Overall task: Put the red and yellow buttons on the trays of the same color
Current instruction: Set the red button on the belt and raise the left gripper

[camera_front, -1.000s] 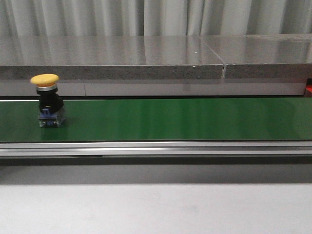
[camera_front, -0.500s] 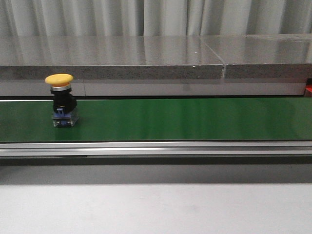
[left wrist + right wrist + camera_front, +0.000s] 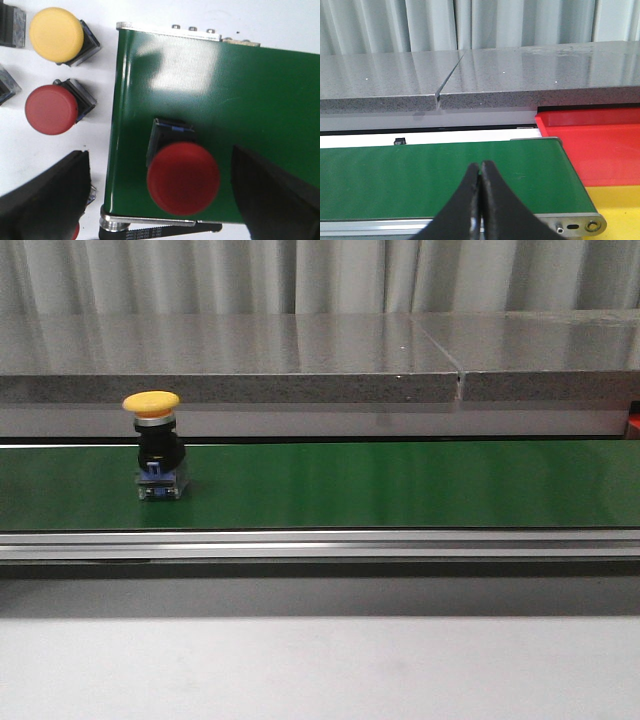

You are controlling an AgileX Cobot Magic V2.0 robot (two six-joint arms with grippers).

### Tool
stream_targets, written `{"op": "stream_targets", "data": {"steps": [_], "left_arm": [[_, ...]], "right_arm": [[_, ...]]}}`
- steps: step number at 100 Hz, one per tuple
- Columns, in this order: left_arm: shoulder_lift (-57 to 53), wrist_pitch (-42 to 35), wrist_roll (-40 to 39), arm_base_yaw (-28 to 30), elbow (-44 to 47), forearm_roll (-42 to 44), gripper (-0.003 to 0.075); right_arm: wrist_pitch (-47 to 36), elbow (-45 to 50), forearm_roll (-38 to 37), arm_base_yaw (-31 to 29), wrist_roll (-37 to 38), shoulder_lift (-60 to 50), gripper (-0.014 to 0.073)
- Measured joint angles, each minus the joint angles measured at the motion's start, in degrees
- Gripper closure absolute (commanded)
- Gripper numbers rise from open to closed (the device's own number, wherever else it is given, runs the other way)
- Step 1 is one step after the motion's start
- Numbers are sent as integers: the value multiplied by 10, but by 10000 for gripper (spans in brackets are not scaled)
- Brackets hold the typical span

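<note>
Writing cannot be read anywhere; tiny print on the conveyor's end bracket is too small to make out. Left claw (image 3: 160,200) gapes wide and empty, a red button (image 3: 183,177) standing on the green belt (image 3: 240,100) between its fingers. Beside the belt, off it, a yellow button (image 3: 56,34) and another red one (image 3: 51,109) rest on the white desk (image 3: 60,145). Right claw (image 3: 480,197) is pinched closed, empty, above the belt; just past the belt's end lie a red tray (image 3: 600,145) and a yellow tray (image 3: 620,200), nothing visible inside. Farther along, a yellow-capped button (image 3: 156,445) stands upright.
</note>
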Motion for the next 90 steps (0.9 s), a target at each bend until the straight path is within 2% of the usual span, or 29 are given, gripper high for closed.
{"op": "stream_targets", "data": {"steps": [15, 27, 33, 40, 41, 42, 49, 70, 90], "left_arm": [[-13, -27, 11, -4, 0, -21, 192], [-40, -54, 22, -25, 0, -24, 295], [-52, -64, 25, -44, 0, -25, 389], [-66, -77, 26, -69, 1, -25, 539], [-69, -79, 26, -71, 2, -25, 586], [-70, -80, 26, -76, 4, -25, 586], [-85, -93, 28, -101, 12, -21, 743], [-133, -131, 30, -163, 57, -16, 741], [-211, -176, 30, -196, 130, -15, 741]], "right_arm": [[0, 0, 0, 0, 0, 0, 659], [0, 0, 0, 0, 0, 0, 659], [0, 0, 0, 0, 0, 0, 659], [0, 0, 0, 0, 0, 0, 659], [0, 0, 0, 0, 0, 0, 659], [0, 0, 0, 0, 0, 0, 659], [0, 0, 0, 0, 0, 0, 659], [0, 0, 0, 0, 0, 0, 659], [0, 0, 0, 0, 0, 0, 659]]}}
